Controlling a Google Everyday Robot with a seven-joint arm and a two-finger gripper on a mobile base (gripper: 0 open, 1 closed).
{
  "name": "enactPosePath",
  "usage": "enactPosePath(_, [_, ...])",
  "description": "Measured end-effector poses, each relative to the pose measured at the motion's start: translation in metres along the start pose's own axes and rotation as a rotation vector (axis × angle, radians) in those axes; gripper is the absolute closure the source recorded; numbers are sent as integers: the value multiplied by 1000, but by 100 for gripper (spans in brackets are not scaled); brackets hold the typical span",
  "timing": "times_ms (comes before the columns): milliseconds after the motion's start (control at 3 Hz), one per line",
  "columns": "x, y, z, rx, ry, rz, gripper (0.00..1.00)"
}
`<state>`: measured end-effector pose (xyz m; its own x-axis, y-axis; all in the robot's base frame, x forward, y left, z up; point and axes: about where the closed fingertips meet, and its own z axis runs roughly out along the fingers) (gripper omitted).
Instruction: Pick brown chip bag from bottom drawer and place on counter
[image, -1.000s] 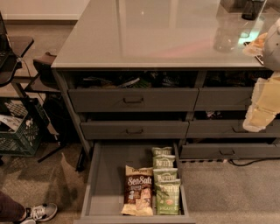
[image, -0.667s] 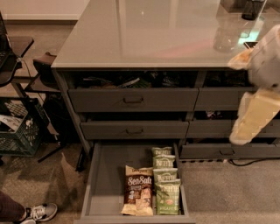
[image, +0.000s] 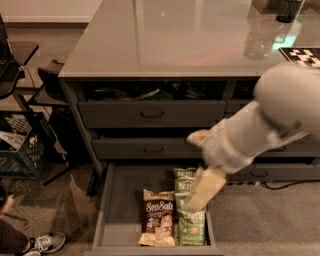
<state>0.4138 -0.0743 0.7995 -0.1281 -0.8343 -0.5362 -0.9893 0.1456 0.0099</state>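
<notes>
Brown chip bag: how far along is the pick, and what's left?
Done: the bottom drawer stands open. In hand: the gripper hangs over the green chip bags, just right of the brown chip bag, which lies ungrasped. Left: grasp it, lift it, place it on the counter.

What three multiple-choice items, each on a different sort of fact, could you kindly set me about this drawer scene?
1. The wide, shallow dark-grey bottom drawer is: A. shut; B. pulled open; C. lifted out.
2. Small crinkly brown chip bag count inside it: A. one; B. three; C. none.
3. The robot's pale gripper is: A. left of the drawer; B. out of view; C. over the tall green chip bags in the drawer.
Answers: B, its grey floor shows; A, a single "Sea Salt" bag lies there; C, it hangs above the green bags, right of the brown one.
</notes>
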Motion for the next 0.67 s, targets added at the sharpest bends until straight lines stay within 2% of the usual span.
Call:
enactPosePath(333, [-2, 16, 114, -152, -111, 80, 0])
enactPosePath(667, [-1, 8, 202, -208, -198, 162, 0])
